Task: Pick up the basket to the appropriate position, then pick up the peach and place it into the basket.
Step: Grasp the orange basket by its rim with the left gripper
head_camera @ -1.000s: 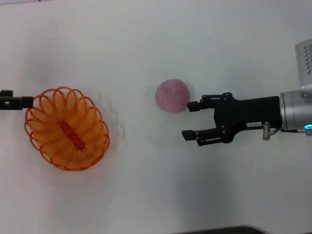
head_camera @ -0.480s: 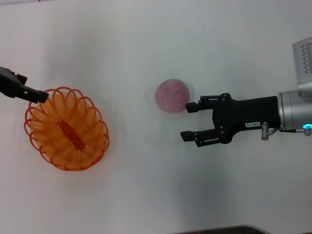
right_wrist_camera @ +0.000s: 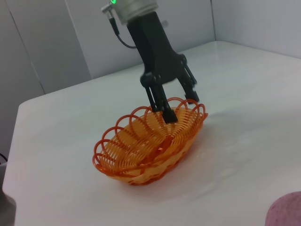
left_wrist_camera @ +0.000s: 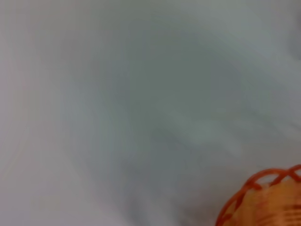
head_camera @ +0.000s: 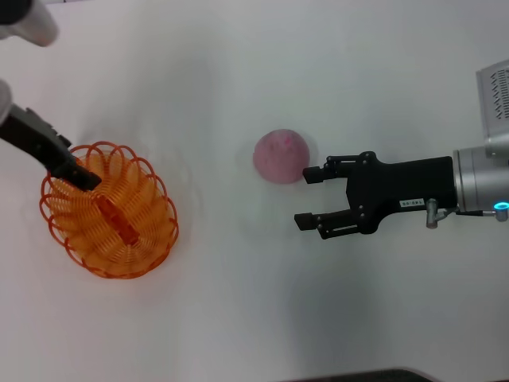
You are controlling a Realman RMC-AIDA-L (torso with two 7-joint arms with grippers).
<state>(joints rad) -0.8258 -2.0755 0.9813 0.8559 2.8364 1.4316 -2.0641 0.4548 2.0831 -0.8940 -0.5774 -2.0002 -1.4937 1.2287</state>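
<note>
The orange wire basket (head_camera: 107,211) rests on the white table at the left. My left gripper (head_camera: 84,177) reaches down from the upper left to the basket's upper-left rim. In the right wrist view this gripper (right_wrist_camera: 181,107) is open, with one finger inside the basket (right_wrist_camera: 150,141) and one outside, straddling the rim. The left wrist view shows only a piece of the basket's rim (left_wrist_camera: 263,195). The pink peach (head_camera: 281,157) lies at the table's middle. My right gripper (head_camera: 302,198) is open and empty just right of the peach, its upper finger close beside it. The peach's edge shows in the right wrist view (right_wrist_camera: 287,212).
The white table (head_camera: 238,302) carries nothing else. A grey part of my right arm shows at the right edge. A dark strip (head_camera: 358,376) runs along the front edge. Grey wall panels (right_wrist_camera: 56,37) stand behind the table.
My left gripper has swung in from the left edge and come down over the basket's rim. The basket, the peach and my right gripper have stayed in place.
</note>
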